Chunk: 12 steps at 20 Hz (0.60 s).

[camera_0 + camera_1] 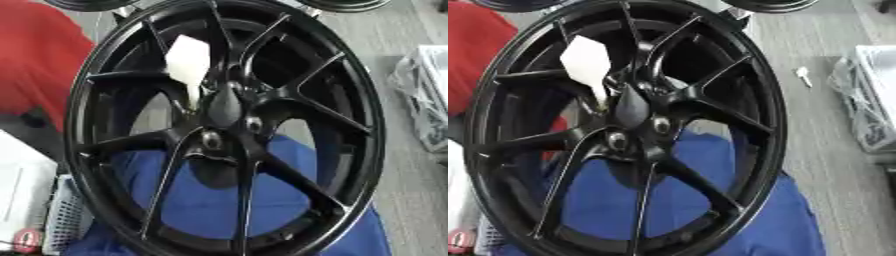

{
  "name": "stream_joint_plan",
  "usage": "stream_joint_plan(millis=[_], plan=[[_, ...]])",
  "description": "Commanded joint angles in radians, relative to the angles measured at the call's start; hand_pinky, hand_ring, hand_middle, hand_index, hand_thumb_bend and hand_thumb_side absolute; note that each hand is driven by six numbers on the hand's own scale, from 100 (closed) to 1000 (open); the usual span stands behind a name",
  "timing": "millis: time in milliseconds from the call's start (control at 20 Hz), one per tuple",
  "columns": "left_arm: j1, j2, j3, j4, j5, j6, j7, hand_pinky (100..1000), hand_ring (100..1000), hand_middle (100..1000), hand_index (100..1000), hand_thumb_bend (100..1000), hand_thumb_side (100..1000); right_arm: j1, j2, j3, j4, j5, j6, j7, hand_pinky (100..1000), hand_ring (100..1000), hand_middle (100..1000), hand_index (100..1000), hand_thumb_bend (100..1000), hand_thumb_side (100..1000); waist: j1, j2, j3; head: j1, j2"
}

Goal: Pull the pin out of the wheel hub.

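In the left eye view, the black wheel hub [226,125] fills nearly the whole picture, standing tilted over a blue cloth [210,200], and the thing you want is the white pin [189,62]: a broad pale tag with a thin stem running down to the hub's centre, just left of the middle boss. Neither of your hands shows here, so I cannot tell whether the fingers are spread, pressed together or pinching anything; you will have to bring one in before the pull can start. My advice is to come in from above between the upper spokes, pinch the tag or the stem near its root, and draw along the line of the stem, not sideways, since a skewed pull could jam it or rock the wheel. Where the stem enters the hub is dark and hard to make out, and the rim is cut off at the bottom edge. A red shape [35,55] at the left and a pale basket [66,220] at lower left are only partly seen. In the right eye view the pin [586,60] sits further left, its seat again lost in the black metal. A small white object [803,75] lies on the grey floor [815,165] well apart from the wheel; I cannot say what it is.
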<state>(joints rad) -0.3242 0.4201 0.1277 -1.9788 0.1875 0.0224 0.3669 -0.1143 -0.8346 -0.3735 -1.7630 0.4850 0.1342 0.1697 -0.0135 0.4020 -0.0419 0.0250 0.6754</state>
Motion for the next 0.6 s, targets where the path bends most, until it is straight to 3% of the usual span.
stream_joint_plan(millis=[50,300,600], plan=[[-0.004,0.012,0.011,-0.021,-0.003,-0.002,0.003,763,709,604,726,423,563,-0.009,-0.019,-0.032,0.003,-0.022,0.004,-0.050,878,861,811,903,100,753,-0.004,-0.027,-0.002,0.004,-0.006],[-0.009,0.009,0.008,-0.021,-0.001,-0.001,-0.001,762,709,604,726,424,563,-0.039,-0.015,-0.007,-0.048,-0.213,-0.001,-0.229,853,779,700,819,100,887,-0.007,-0.029,0.001,-0.002,-0.008],[-0.018,0.007,0.001,-0.021,0.003,0.000,-0.008,762,709,603,725,423,562,-0.125,-0.036,0.097,-0.185,-0.489,0.026,-0.385,818,685,567,725,100,778,-0.012,-0.028,0.017,-0.012,-0.012]])
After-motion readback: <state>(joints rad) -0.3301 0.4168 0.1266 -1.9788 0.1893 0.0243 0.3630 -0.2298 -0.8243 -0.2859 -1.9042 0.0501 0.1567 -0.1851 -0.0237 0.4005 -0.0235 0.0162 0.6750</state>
